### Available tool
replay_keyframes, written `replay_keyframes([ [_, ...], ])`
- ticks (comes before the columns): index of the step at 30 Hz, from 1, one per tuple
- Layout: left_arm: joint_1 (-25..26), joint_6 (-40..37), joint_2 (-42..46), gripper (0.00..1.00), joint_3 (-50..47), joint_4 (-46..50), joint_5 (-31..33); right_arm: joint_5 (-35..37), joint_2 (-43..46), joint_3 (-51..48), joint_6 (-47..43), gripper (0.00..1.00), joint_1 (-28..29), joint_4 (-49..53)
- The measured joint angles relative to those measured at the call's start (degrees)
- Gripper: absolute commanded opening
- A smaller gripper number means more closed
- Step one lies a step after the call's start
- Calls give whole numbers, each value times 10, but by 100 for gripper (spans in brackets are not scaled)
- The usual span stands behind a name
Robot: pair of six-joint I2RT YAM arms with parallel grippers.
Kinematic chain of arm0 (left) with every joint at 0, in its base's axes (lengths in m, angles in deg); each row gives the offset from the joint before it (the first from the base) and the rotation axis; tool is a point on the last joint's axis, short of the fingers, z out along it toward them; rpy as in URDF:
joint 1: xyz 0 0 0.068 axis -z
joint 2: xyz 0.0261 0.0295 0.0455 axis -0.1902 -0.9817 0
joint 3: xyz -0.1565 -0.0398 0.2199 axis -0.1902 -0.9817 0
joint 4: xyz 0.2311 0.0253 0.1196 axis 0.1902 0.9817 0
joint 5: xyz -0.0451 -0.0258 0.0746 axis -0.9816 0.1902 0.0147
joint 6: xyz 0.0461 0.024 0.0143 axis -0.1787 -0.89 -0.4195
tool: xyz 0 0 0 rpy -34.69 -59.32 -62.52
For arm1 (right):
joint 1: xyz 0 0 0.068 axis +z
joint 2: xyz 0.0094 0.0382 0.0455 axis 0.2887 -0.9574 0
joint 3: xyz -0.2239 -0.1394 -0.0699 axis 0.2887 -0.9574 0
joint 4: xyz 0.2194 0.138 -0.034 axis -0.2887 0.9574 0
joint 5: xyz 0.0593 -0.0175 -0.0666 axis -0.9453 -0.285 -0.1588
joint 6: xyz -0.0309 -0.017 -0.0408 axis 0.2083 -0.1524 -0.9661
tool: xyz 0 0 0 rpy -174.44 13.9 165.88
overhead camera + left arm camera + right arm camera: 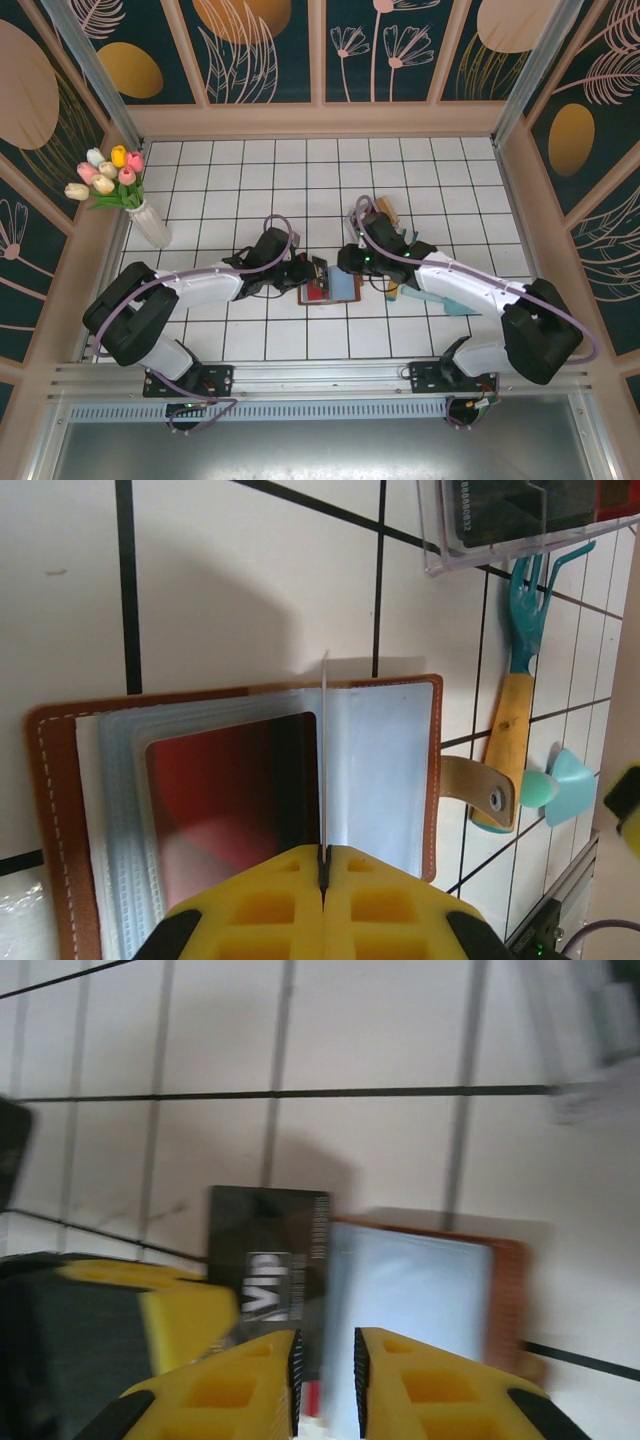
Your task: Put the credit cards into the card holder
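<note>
Card holder: the card holder point(55, 820) lies open on the white tiled table point(230, 580), between the two arms, with its clear sleeves fanned out.
Done so far: one red card point(230, 800) sits inside a sleeve on one page, so that one is home.
In hand: the left end effector point(324, 865) is pinched tight on a dark VIP card point(262, 1250). It holds the card on edge, right over the holder's middle fold. The card is not in a pocket yet.
Right side: the right end effector point(324, 1360) hovers low over the pale sleeve page, jaws a little apart. The view is blurred and I can make out nothing between them.
Left to do: the clear box point(520, 546) near the holder shows at least one more dark card inside, with a strip of red beside it. How many cards remain in all, I cannot tell.
Progress call: early to middle, I'd say, with one card stowed, one poised above and more waiting in the box.
What the next move needs: the card's lower edge has to find a sleeve mouth, and the thin plastic leaves look floppy.
</note>
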Motion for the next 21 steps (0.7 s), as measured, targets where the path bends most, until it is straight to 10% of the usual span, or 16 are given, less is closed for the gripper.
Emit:
replay_keyframes([
  [21,3,0,-23,0,-7,-41,-45,39,-91,-40,25,21,1,8],
])
